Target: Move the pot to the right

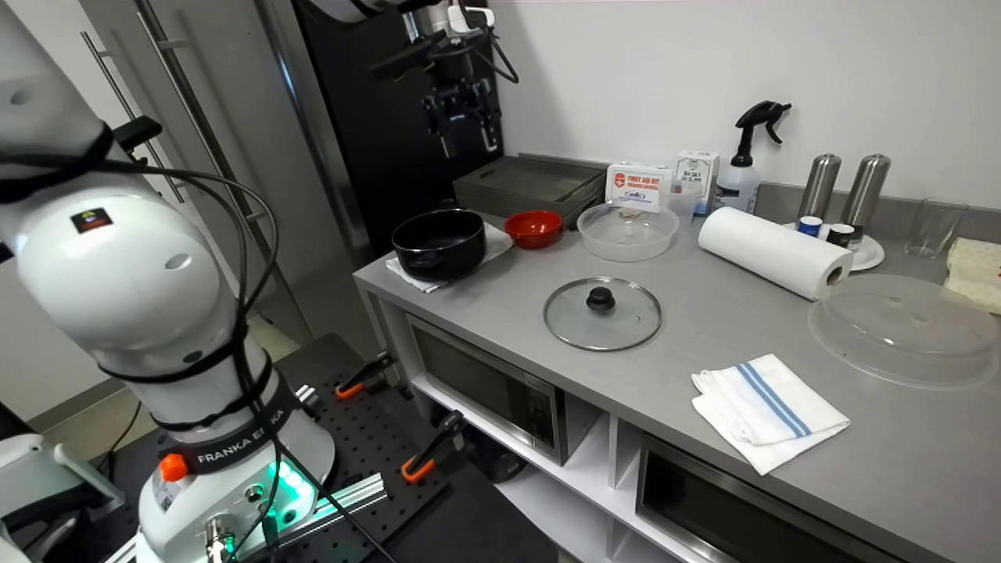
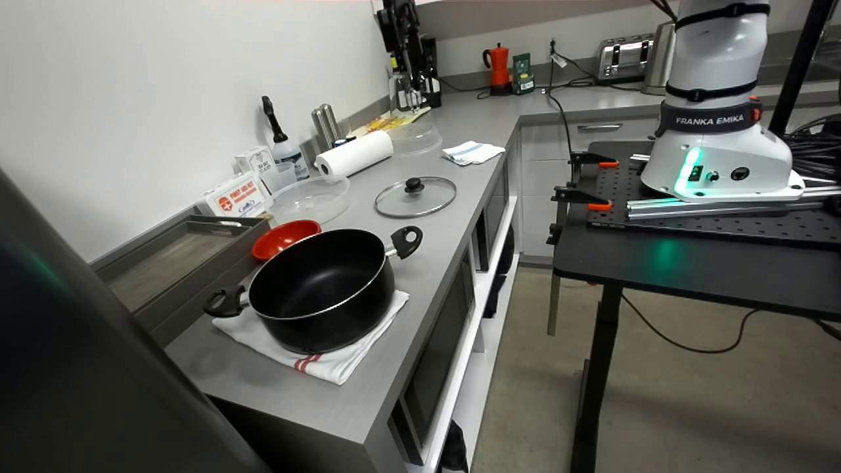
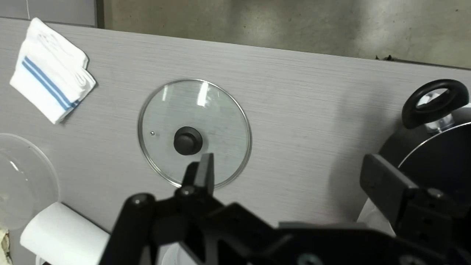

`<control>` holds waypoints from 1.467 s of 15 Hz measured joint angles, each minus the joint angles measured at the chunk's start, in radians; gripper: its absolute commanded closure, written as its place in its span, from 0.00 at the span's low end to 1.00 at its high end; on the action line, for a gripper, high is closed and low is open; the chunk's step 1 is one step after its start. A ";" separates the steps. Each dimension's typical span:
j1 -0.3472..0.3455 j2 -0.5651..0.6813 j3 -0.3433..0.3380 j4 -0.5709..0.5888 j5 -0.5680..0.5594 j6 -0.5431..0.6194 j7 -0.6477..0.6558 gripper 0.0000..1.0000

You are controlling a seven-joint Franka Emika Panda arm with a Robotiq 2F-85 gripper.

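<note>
The black pot [image 1: 439,246] stands upright on a folded white cloth [image 2: 341,364] at the end of the grey counter. The pot [image 2: 322,289] has a black loop handle on each of two opposite sides and nothing visible inside. In the wrist view the pot [image 3: 443,158] shows only in part at the right edge, partly behind a finger. My gripper [image 1: 469,142] hangs high above the counter, apart from the pot. In the wrist view the gripper [image 3: 289,162] has its fingers wide apart with nothing between them. It also hangs at the top of an exterior view [image 2: 410,98].
The glass lid [image 1: 602,314] lies flat on the counter beside the pot. A red bowl [image 1: 534,228], a grey tray [image 2: 177,263] and a clear bowl [image 1: 628,231] stand behind. A paper towel roll [image 1: 770,250] and a blue-striped cloth [image 1: 770,410] lie farther along.
</note>
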 measured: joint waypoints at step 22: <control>0.193 0.531 0.003 0.397 0.058 0.042 -0.030 0.00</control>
